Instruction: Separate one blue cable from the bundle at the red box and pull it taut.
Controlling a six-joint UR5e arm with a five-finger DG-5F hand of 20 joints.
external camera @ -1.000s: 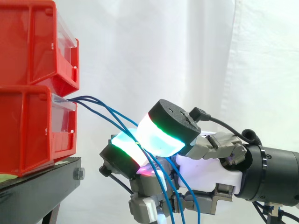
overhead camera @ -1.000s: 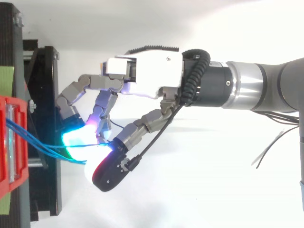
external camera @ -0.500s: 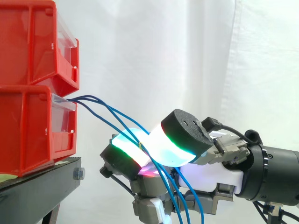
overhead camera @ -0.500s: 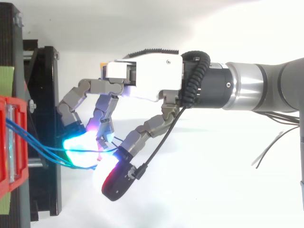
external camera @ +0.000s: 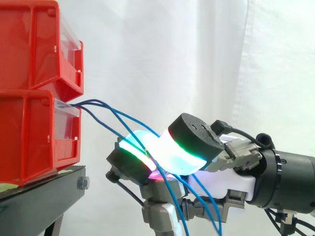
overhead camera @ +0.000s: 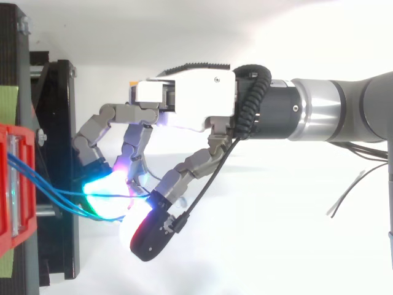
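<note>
Fingers [overhead camera: 101, 123] are curled toward the thumb [external camera: 189, 142] and closed on the cables [external camera: 103, 104]: in the side view my thumb pad, glowing white with a green edge, presses against a cyan-green finger pad [external camera: 135, 145], and the blue strands pass between the two. I cannot tell how many strands are actually clamped; in the top view one strand [overhead camera: 123, 196] runs across the glowing pads while others dip beneath them. My hand [overhead camera: 190, 98] reaches in from the right, palm side turned toward the bins, and sits near the front edge of the black stand [external camera: 44, 194], lower than the point where the cables leave the bin. The cables emerge from behind the clear front lip of the lower red bin [external camera: 29, 137], which stands on the stand with a second red bin [external camera: 34, 44] stacked on top. From the lip the cables fan out slightly and slope down to my pads in shallow curves, not straight lines. Past the pads they drop in loose arcs in front of my palm [external camera: 216, 184] and leave the bottom edge of the side view. A white curtain [external camera: 172, 59] hangs behind.
</note>
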